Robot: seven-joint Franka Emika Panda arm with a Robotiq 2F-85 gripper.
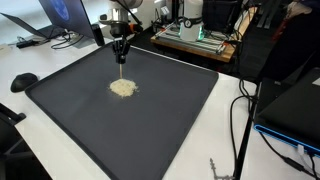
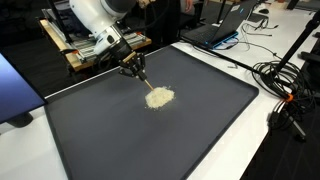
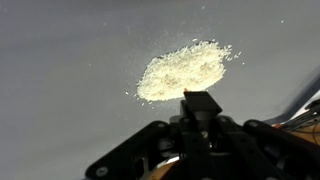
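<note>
1. The gripper (image 2: 134, 66) is seen above the far part of a dark mat (image 2: 205, 125), pointing downward.
2. The jaws are drawn together and clamped on a thin pale stick (image 2: 144, 80). What kind of tool it is cannot be made out at this resolution.
3. The stick is tilted, and its lower end is directed at a pile of pale grains (image 2: 159, 98).
4. In the wrist view the pile (image 3: 185, 72) is found just ahead of the fingers (image 3: 203, 105), with loose grains scattered round its edge.
5. The pile is located near the middle of the mat, slightly toward the robot's side, in both exterior views.
6. The mat is laid on a white table (image 1: 232, 140).
7. A laptop (image 1: 60, 14) is noted beyond the mat, and cables (image 2: 285, 75) are noted beside it.
</note>
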